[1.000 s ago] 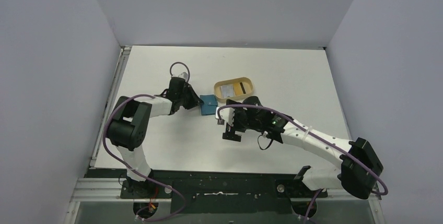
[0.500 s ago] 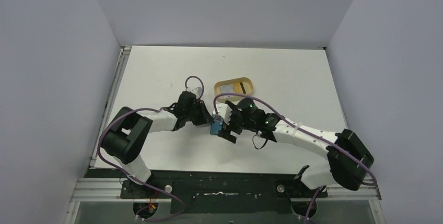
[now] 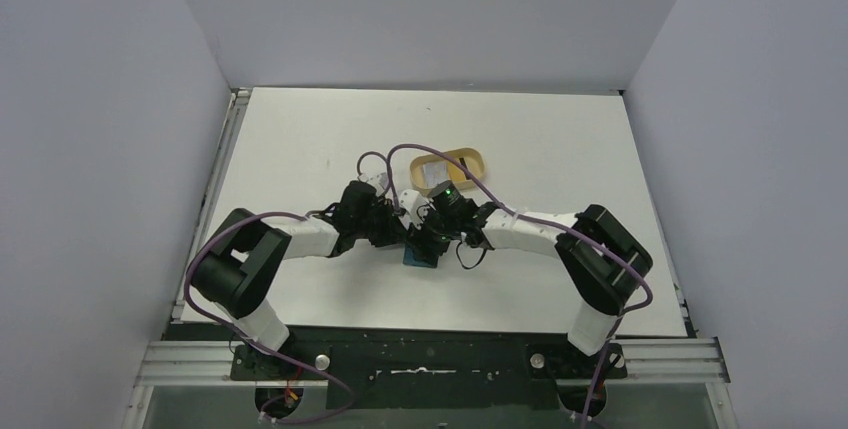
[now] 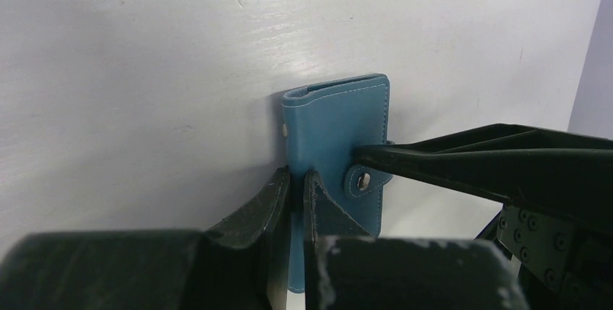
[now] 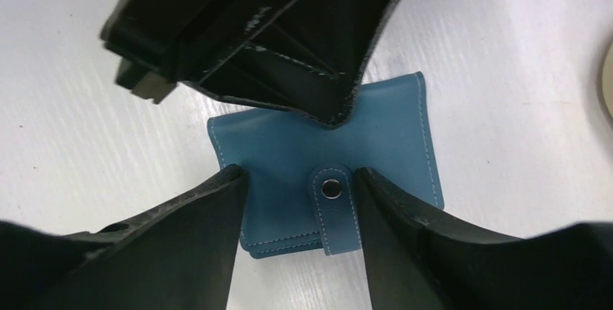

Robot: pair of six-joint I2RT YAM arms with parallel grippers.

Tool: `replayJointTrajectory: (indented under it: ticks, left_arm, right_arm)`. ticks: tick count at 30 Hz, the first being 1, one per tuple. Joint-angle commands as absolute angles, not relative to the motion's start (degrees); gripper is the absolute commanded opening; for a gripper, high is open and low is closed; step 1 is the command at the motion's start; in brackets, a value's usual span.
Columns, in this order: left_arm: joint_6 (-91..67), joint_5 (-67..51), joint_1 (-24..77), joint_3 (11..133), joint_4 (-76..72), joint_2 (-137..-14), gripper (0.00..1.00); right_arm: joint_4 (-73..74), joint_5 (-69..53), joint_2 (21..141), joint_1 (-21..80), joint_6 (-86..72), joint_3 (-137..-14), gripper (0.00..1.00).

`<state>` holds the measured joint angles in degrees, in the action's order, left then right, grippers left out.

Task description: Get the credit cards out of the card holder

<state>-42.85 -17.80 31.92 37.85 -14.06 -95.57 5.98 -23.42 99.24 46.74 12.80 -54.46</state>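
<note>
The teal-blue card holder (image 5: 325, 144) is folded shut with its snap tab (image 5: 334, 205) over the face. It lies nearly flat on the white table (image 4: 144, 71). My left gripper (image 4: 297, 176) is shut on one edge of the holder (image 4: 336, 122). My right gripper (image 5: 298, 176) is open, with one finger on each side of the snap tab. From above, both grippers, the left (image 3: 398, 232) and the right (image 3: 428, 237), meet over the holder (image 3: 420, 257). No card shows in the holder. A pale card (image 3: 432, 171) lies in the tan tray.
The tan oval tray (image 3: 470, 157) sits just behind the grippers, partly crossed by a purple cable (image 3: 415, 149). The enclosure walls (image 3: 100, 149) stand to the left, right and back of the table.
My left gripper has brought the card holder nearer and slightly right. My right gripper has come down and now straddles the holder's snap tab.
</note>
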Motion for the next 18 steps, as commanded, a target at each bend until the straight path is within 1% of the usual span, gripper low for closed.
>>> replayJointTrajectory:
  ticks: [1,4,5,10,12,14,18]
  left_arm:
    - [-40.9,-16.9,32.1,38.1,-11.5,-96.4,0.00]
    - [-41.0,-17.1,32.1,38.0,-12.1,-97.1,0.00]
    - [-41.0,-17.3,32.1,38.0,-12.3,-97.3,0.00]
    - [-41.1,-17.3,32.0,37.6,-12.6,-97.5,0.00]
    - [-41.1,-17.2,32.0,37.6,-12.4,-97.4,0.00]
    - [-41.0,-17.1,32.0,37.5,-12.1,-97.3,0.00]
    - [-41.1,-16.6,31.9,37.5,-11.8,-97.2,0.00]
  right_arm:
    - [4.8,-22.7,99.4,46.6,11.6,-56.1,0.55]
    - [3.1,-22.2,98.7,46.5,10.9,-54.0,0.51]
    - [2.7,-22.1,98.6,46.5,10.7,-53.5,0.48]
    - [3.1,-22.1,99.5,46.2,10.1,-52.8,0.22]
    - [3.2,-21.7,99.9,46.1,9.9,-52.4,0.15]
    - [3.3,-21.5,100.1,45.8,9.9,-52.0,0.00]
    - [3.4,-21.0,98.5,45.2,9.4,-51.1,0.00]
